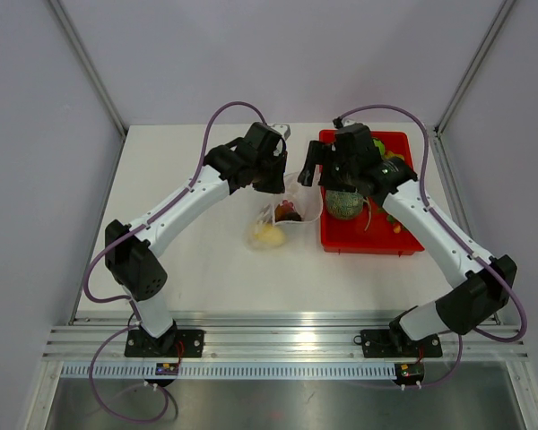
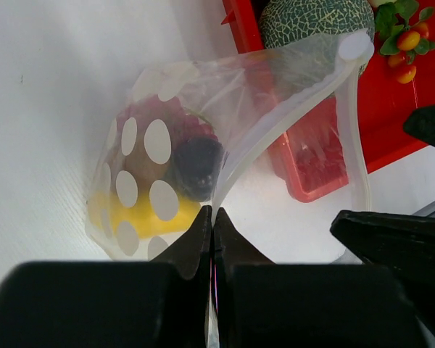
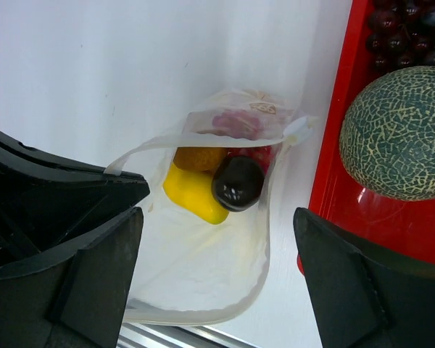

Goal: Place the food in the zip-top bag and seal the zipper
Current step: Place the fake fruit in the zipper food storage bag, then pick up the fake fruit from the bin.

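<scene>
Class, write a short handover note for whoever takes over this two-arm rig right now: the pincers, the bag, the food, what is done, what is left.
Pincers: the left pincer is shut on the bag at its rim, holding the mouth open. The right pincer is open and empty over the bag.
Done: a yellow piece, a dark round and a red piece are in the bag, which is beside the tray.
Left: the melon and grapes lie in the tray. The zipper is unsealed.
</scene>
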Motion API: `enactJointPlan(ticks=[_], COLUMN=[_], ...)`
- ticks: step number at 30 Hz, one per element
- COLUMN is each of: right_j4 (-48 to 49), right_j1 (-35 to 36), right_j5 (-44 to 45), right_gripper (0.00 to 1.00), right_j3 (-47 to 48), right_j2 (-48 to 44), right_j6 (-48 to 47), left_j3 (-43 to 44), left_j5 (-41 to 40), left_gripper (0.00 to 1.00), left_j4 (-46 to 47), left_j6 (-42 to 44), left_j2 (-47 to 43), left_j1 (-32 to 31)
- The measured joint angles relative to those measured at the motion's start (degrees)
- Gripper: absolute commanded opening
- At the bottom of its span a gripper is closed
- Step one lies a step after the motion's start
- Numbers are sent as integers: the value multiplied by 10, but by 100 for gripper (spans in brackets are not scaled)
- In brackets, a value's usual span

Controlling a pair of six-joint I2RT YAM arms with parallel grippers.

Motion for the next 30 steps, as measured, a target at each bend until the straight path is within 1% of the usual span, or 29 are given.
enactJointPlan(ticks=[1,2,5,8,10,13,16,18,21,26,30], right_j4=[0,-1,-8,-16,-16,-13,-11,-10,-10,-12,-11], right_j1=[0,0,0,-15,-49,-131,-204,-240,-272,-279,-288], right_j5=[4,11,47,75,77,76,75,69,57,57,78], right_gripper=[90,87,81,78,76,73,69,69,68,68,67], right_j3=[0,0,-2,-16,-34,-80,-130,-165,-207,-218,-218], right_j2=[-3,-6,-23,-56,-83,-124,-144,-144,-134,-100,-81], right_j6=[0,0,-2,-2,-2,-2,-2,0,0,-9,-19], left_j3=[0,0,0,-1,-4,-11,-18,-23,-28,-33,-36], left_j5=[0,1,2,2,2,2,2,2,2,2,2], left_gripper=[0,0,0,0,0,0,0,0,0,0,0], left_j4=[0,0,0,1,2,2,6,7,6,7,8], left_j6=[0,0,0,0,0,0,0,0,0,0,0], left_j2=[0,0,0,0,0,0,-1,-1,-1,-6,-10], left_j1=[0,0,0,0,0,0,0,0,0,0,0])
